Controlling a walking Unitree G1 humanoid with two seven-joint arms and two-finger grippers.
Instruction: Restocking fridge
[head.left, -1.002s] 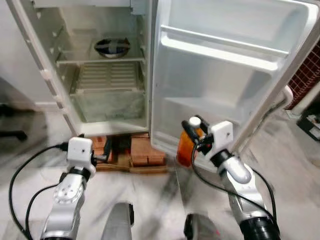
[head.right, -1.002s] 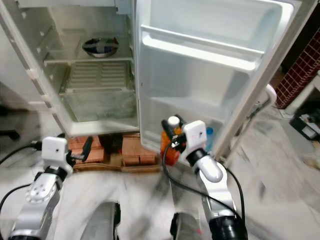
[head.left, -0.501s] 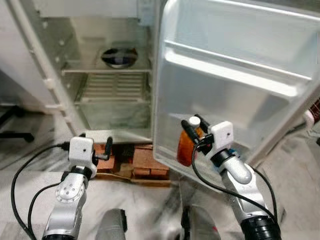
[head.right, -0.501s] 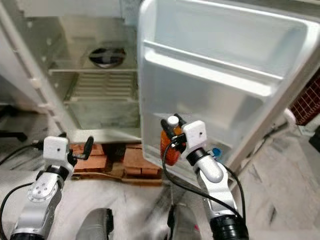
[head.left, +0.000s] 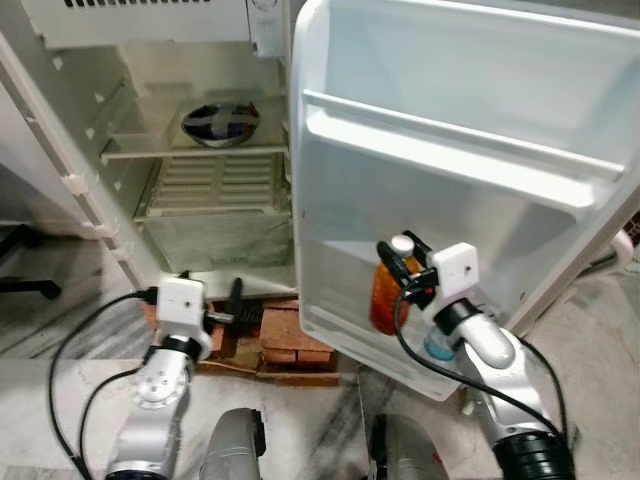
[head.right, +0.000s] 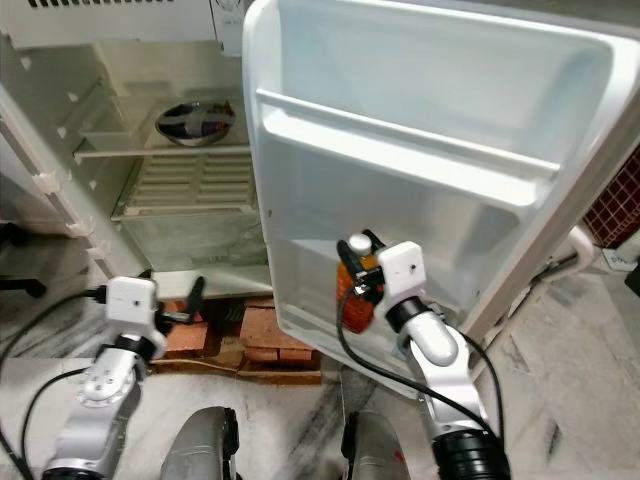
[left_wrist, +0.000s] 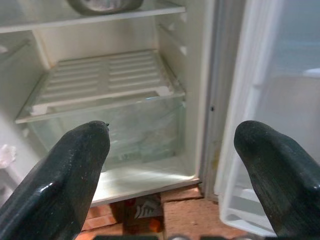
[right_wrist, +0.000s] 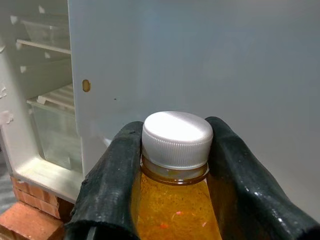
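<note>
The right hand (head.left: 403, 268) grips an orange bottle (head.left: 386, 293) by its neck; best lowered upright into the fridge door's bottom rack (head.left: 340, 330); the left hand (head.left: 236, 302) hangs released.

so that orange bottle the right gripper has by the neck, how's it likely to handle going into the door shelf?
The orange bottle looks nearly full, so probably heavy for its size. The right gripper pinches it just under the white cap, so the body may swing. Its smooth neck could slip; the cap's rim should catch.

Amber bottle (right_wrist: 172, 220) — white ribbed cap (right_wrist: 177, 139) — white fridge door (head.left: 470, 170), red bricks (head.left: 290, 340).
</note>
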